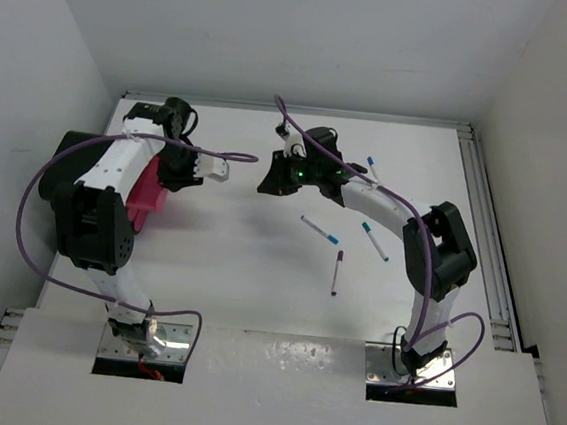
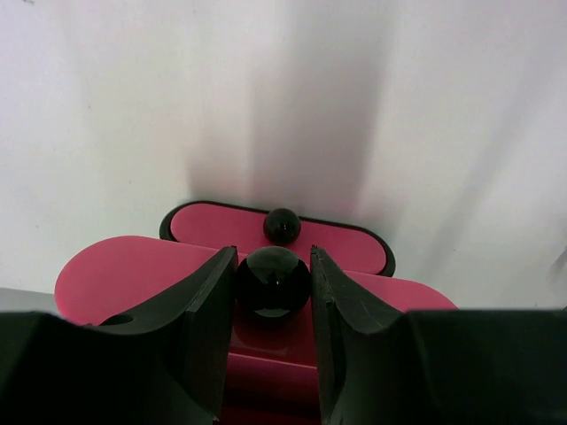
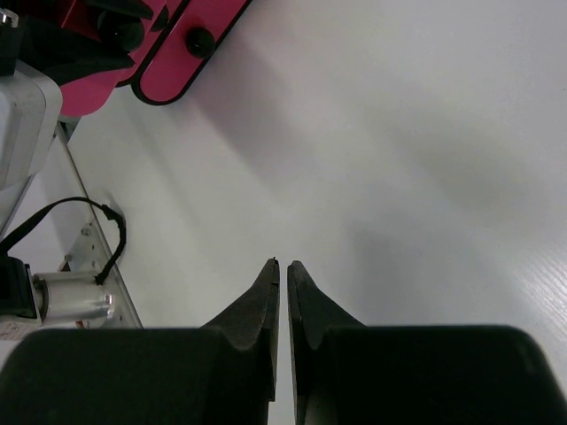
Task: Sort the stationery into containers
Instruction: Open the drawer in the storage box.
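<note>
Two grippers closed
Our left gripper clamps the pink tray by its black knob; our right gripper hangs shut.

Bright, even light washes the white surface. Soft grey shadows streak it in both wrist views. The close fingers are near-black, with little detail.

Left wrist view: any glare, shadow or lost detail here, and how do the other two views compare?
Left wrist: a soft vertical shadow band behind the pink tray; the black knob shows small glints; the near fingers are featureless black. Right wrist: the shut right end effector is underexposed against a bright table. Top external: flat, even light, sharp, but the pens are tiny.
</note>
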Motion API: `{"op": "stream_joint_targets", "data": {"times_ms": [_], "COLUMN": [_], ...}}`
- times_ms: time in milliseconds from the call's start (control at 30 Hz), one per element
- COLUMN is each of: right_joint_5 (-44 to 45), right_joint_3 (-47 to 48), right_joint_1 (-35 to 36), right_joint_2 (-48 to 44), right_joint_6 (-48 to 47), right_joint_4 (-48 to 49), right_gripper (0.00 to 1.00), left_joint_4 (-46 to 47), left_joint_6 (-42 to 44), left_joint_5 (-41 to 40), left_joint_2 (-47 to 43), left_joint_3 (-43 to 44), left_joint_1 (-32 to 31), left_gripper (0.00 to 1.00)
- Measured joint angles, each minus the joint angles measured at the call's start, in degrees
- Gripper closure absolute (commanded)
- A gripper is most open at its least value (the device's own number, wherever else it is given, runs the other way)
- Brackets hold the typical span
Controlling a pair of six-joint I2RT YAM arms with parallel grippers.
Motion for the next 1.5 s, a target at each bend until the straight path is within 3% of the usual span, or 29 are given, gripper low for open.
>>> {"op": "stream_joint_targets", "data": {"times_ms": [300, 367, 533, 667, 700, 867, 900, 1067, 1233, 1500], "right_joint_5": [-0.02, -0.04, -0.04, -0.04, -0.04, 0.02, 0.04, 0.48, 3.34, 10.14], "right_joint_3": [0.00, 0.00, 0.00, 0.00, 0.00, -0.02, -0.09, -0.76, -0.79, -5.01], "right_joint_1": [-0.13, -0.24, -0.50, -0.66, -0.66, -0.68, -0.68, -0.98, -2.67, -6.03], "right_joint_2": [-0.02, -0.02, -0.02, -0.02, -0.02, -0.04, -0.13, -1.73, -4.26, -10.71], "right_joint_6": [0.00, 0.00, 0.07, 0.02, -0.02, -0.09, -0.15, -1.44, -6.62, -19.96], "right_joint_4": [-0.02, -0.02, -0.02, -0.07, -0.07, -0.20, -0.31, -2.38, -5.97, -15.43], "right_gripper": [0.94, 0.93, 0.80, 0.70, 0.68, 0.59, 0.59, 0.58, 0.60, 0.76], "left_joint_4": [1.07, 1.38, 2.23, 4.22, 4.70, 7.04, 7.04, 7.50, 12.61, 20.02], "left_joint_6": [-1.70, -1.97, -2.38, -2.10, -2.14, -3.74, -4.33, -7.85, -17.22, -34.69], "left_joint_5": [0.42, 0.48, 0.46, 1.09, 1.25, 2.60, 3.02, 6.64, 14.23, 19.87], "left_joint_2": [0.09, 0.09, 0.13, 0.13, 0.11, 0.09, 0.09, -0.52, -5.70, -17.40], "left_joint_3": [-0.04, -0.15, -0.70, -0.85, -0.85, -0.63, -0.20, 5.44, 13.29, 13.68], "left_joint_1": [-1.53, -1.84, -2.45, -2.60, -2.60, -3.10, -3.32, -3.87, -3.50, -3.69], "left_gripper": [0.90, 0.84, 0.54, 0.43, 0.19, 0.11, 0.02, 0.00, 0.00, 0.00]}}
